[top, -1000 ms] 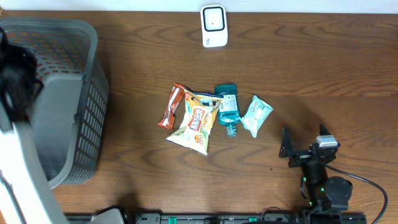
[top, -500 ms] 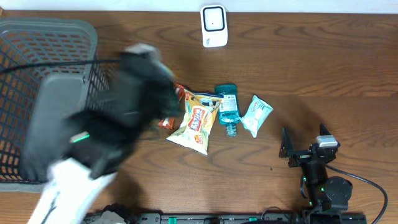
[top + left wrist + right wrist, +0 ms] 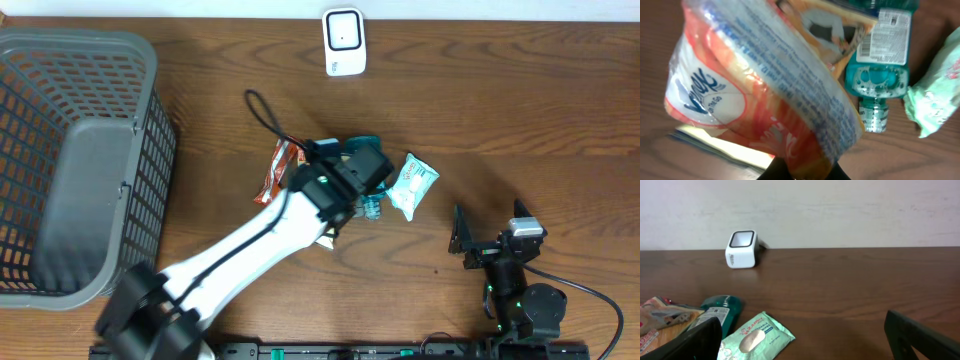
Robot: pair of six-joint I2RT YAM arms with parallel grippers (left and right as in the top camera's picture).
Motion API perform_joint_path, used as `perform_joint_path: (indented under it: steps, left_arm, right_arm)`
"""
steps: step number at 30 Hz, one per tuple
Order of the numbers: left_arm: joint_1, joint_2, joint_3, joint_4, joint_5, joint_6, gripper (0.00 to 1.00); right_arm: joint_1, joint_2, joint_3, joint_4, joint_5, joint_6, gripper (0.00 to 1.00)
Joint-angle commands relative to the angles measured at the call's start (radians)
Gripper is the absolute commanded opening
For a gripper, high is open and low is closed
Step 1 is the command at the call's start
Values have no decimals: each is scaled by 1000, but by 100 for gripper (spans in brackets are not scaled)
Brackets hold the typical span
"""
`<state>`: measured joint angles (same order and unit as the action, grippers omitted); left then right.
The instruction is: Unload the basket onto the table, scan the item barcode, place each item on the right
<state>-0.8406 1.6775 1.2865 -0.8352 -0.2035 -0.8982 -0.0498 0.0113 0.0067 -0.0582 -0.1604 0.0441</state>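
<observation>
Item: crinkly orange-and-white plastic tissue pack (image 3: 765,95), blue print along its fold, tilted.
Place: mid brown wooden table (image 3: 520,110), just beside teal plastic bottle (image 3: 879,65).
Left gripper (image 3: 800,172): clenched on the pack's edge.
Right gripper (image 3: 488,232): spread wide, empty.

We can read almost nothing for certain. The crinkled orange-and-white plastic tissue pack (image 3: 765,95) carries a slanting blue brand script on a white oval, too blurred for us to spell out. Rows of fine blue print run along its side, and we cannot make those out either. The teal plastic bottle (image 3: 877,80) bears a white paper label (image 3: 886,37) with a barcode and small dark text, all illegible. The pale green soft packet (image 3: 757,339) shows tiny dark lettering we cannot read. The small white box-shaped scanner (image 3: 742,250) has a faint grey mark low on its front, too small to read.
</observation>
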Motion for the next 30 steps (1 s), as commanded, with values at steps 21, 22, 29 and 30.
perform_joint_path:
  steps: [21, 22, 29, 30]
  left_arm:
    - [100, -93, 404, -19, -172, 385, 98]
    - [130, -106, 455, -4, -198, 422, 98]
    - [383, -137, 738, 146, -209, 655, 98]
    - [419, -137, 770, 148, -209, 722, 98]
  right_arm:
    - [6, -5, -1, -3, 1, -8, 99]
    - [6, -5, -1, -3, 1, -8, 99]
    - [6, -5, -1, -3, 1, -8, 99]
    - [6, -5, -1, -3, 1, -8, 99]
